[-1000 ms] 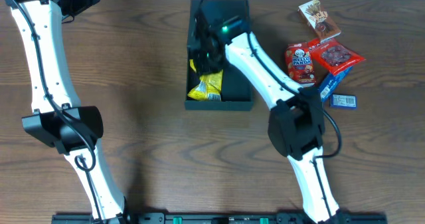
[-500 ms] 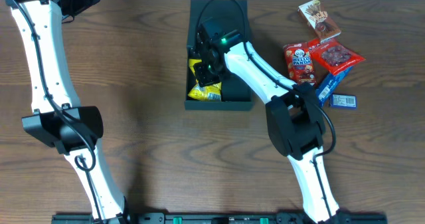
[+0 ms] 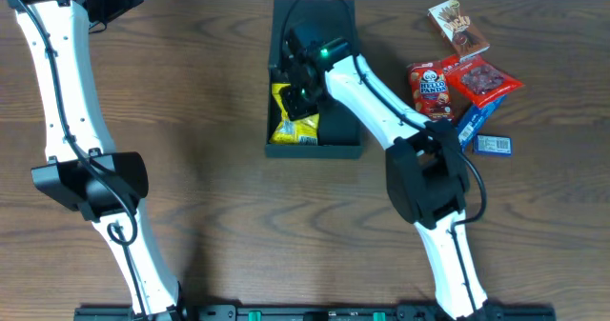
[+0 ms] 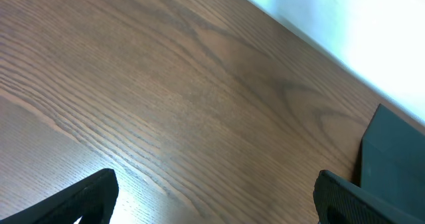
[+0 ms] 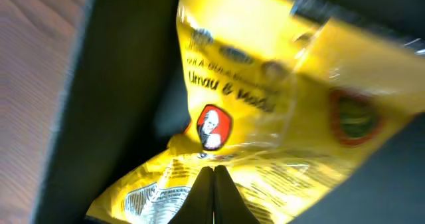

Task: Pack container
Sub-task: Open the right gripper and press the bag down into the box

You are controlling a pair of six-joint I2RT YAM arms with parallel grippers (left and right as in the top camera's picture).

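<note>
Yellow packet (image 5: 265, 117) shifted; right tool (image 5: 212, 184) fully closed, tip touching it.

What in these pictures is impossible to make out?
Overhead: the right arm covers part of the container, so its floor there is hidden.
Right wrist: the yellow packet is blurred; its smallest print is unreadable.
Left wrist: only a corner of the container shows, cut off by the frame edge.
Overhead: the label of the blue packet is too small to read.

Bright even light; yellow packet (image 5: 265, 111) blurred, glary
</note>
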